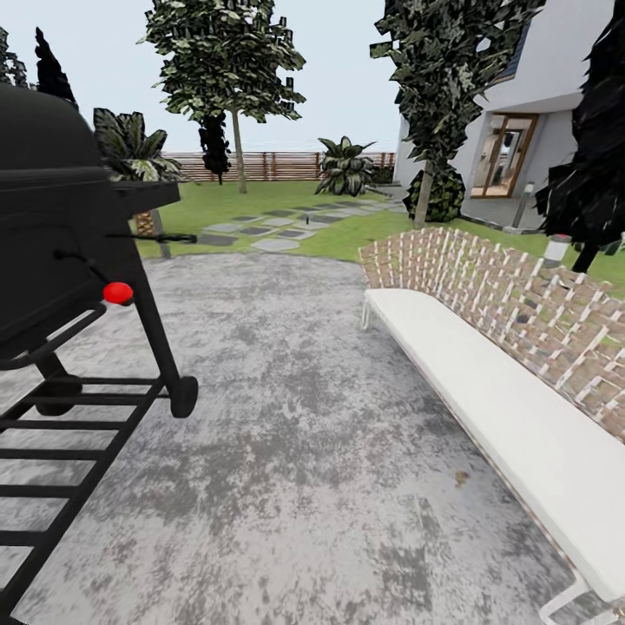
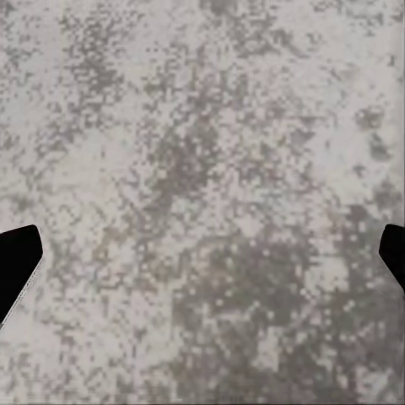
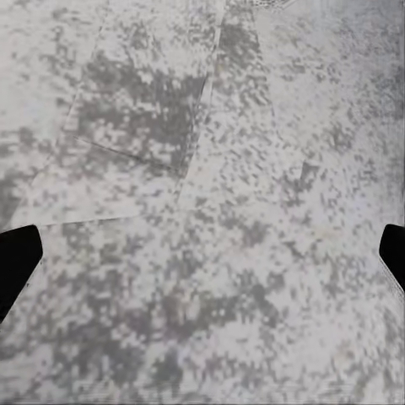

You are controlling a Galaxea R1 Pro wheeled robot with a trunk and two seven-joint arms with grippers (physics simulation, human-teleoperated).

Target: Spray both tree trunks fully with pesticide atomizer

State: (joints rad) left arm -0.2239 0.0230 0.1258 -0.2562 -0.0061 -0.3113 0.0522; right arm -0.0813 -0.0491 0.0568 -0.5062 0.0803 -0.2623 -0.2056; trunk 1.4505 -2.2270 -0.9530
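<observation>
Head view looks across a mottled grey stone patio point(image 1: 286, 417), with a black barbecue grill point(image 1: 52, 234) on wheels at near left, a red knob point(image 1: 118, 292) on its front, and a long white bench point(image 1: 512, 425) with a woven brick-coloured backrest point(image 1: 521, 304) running along the right. Beyond the paving, the garden lawn point(image 1: 260, 198) stretches to a brown slatted fence point(image 1: 278, 165) at the far side, crossed by grey stepping stones point(image 1: 273, 227). One tree point(image 1: 227, 61) with a pale thin-looking trunk point(image 1: 238, 152) stands far off at centre-left; a second tree point(image 1: 447, 61) rises at right, its trunk point(image 1: 425, 195) beside a round dark bush point(image 1: 444, 195) near the white house point(image 1: 529, 130). A palm-like plant point(image 1: 345, 167) sits between them. Left wrist view shows the left gripper point(image 2: 202, 253) above bare stone, its two dark fingertips point(image 2: 17, 261) set wide apart with nothing between them. Right wrist view shows the right gripper point(image 3: 202, 253) likewise spread and empty over paving slabs point(image 3: 143, 118).
</observation>
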